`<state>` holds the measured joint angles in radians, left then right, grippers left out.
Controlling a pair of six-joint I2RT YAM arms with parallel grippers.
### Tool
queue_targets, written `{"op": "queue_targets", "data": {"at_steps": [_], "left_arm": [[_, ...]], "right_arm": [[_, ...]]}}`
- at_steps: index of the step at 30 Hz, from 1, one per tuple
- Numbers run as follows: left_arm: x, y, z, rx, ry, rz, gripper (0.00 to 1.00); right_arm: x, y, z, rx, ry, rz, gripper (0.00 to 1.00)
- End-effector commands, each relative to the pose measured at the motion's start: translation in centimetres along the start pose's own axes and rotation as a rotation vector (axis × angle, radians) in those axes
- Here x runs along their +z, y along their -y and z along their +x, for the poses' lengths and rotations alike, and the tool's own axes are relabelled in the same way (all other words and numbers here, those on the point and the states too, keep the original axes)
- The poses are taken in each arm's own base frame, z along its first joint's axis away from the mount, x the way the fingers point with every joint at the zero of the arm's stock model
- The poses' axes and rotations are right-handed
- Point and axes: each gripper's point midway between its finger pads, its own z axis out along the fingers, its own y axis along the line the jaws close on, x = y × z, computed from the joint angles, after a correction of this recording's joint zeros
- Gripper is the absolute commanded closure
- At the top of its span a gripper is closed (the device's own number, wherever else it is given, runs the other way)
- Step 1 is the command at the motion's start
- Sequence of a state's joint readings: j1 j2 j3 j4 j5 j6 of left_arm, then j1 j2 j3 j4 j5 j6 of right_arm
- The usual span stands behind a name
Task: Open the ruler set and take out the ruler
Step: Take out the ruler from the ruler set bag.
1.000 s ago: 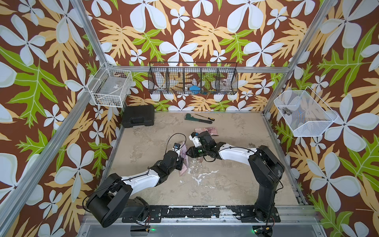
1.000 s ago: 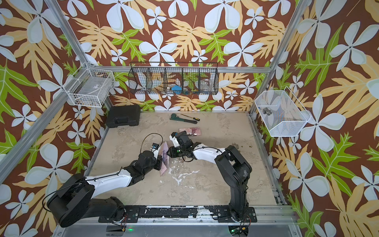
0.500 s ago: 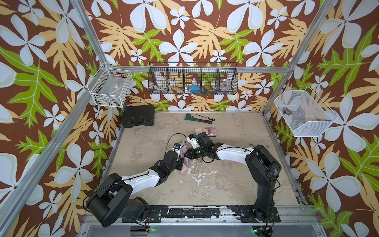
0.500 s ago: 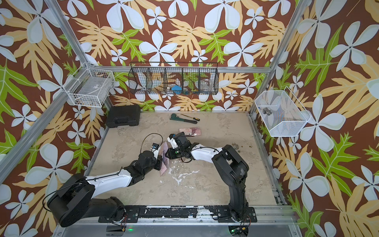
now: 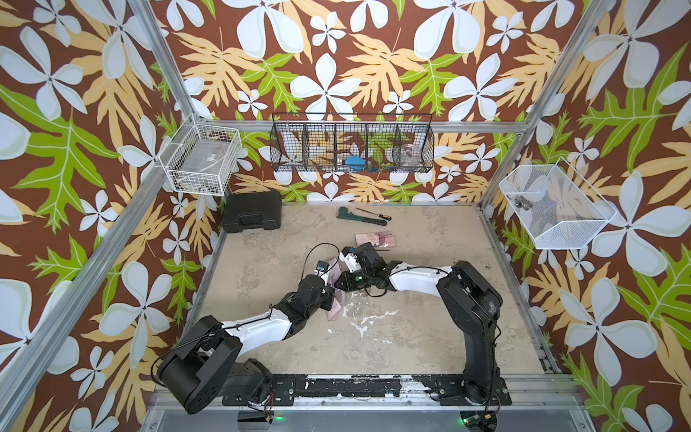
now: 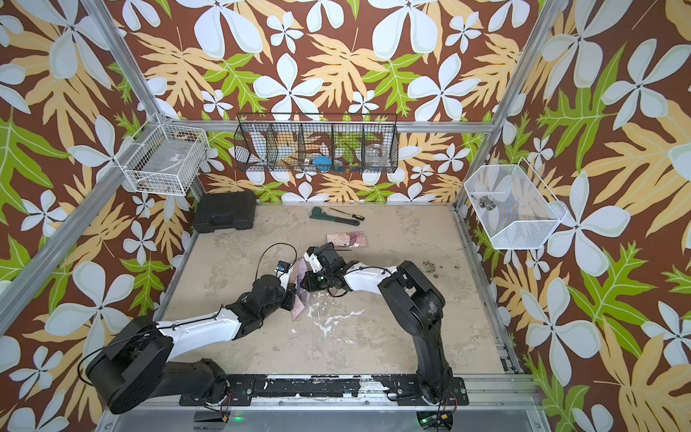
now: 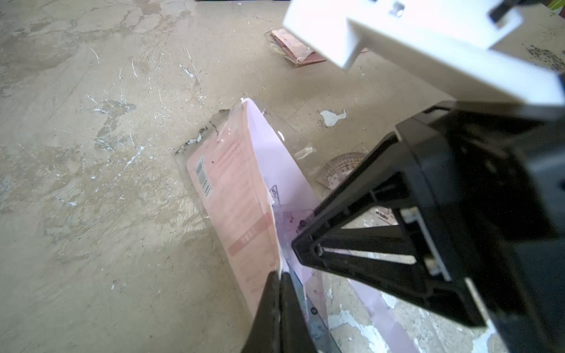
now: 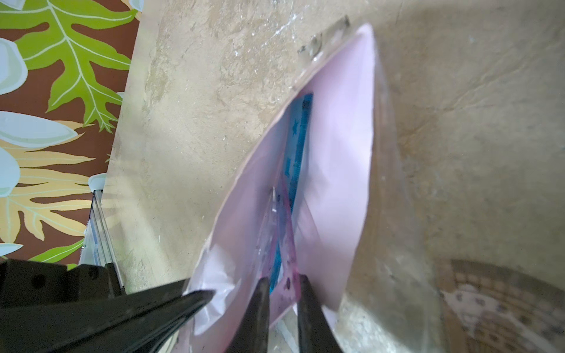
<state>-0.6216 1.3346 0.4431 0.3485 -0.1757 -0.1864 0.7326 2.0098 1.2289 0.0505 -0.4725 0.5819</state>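
Note:
The ruler set (image 5: 335, 303) is a pink card in a clear pouch (image 7: 235, 195), standing on edge mid-table. My left gripper (image 7: 279, 275) is shut on the pouch's edge; in a top view it is the left gripper (image 5: 331, 295). From the opposite side, my right gripper (image 8: 282, 279) reaches into the open mouth of the pouch (image 8: 339, 146). Its jaws stand narrow on the end of a blue ruler (image 8: 298, 146) and a pink set square (image 8: 287, 244) lying together. In a top view the right gripper (image 6: 303, 281) meets the pouch.
A protractor (image 7: 342, 168) lies on the table beside the pouch. A second pink packet (image 5: 375, 239), a pipe wrench (image 5: 351, 216), a screwdriver (image 5: 374, 214) and a black case (image 5: 252, 211) sit farther back. Wire baskets (image 5: 351, 147) hang on the walls.
My right gripper has pushed a little lower into the pouch and its jaws have narrowed onto the rulers. The left arm holds still.

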Motion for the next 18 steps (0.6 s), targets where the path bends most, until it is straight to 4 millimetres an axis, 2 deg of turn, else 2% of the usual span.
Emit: {"op": "queue_targets", "data": {"at_steps": [1, 7, 12, 18], "left_arm": [[0.0, -0.3, 0.2, -0.004, -0.005, -0.010, 1.00], [0.2, -0.4, 0.5, -0.005, -0.014, -0.018, 1.00], [0.1, -0.6, 0.5, -0.008, -0.013, -0.030, 1.00], [0.4, -0.9, 0.8, -0.007, -0.026, -0.048, 1.00]], "right_arm": [[-0.5, -0.9, -1.2, -0.006, 0.038, -0.027, 0.88], [-1.4, -0.7, -1.6, -0.006, 0.059, -0.002, 0.99], [-2.7, -0.6, -2.0, -0.004, 0.079, 0.006, 1.00], [-6.6, -1.5, -3.1, -0.003, 0.145, -0.037, 1.00]]}}
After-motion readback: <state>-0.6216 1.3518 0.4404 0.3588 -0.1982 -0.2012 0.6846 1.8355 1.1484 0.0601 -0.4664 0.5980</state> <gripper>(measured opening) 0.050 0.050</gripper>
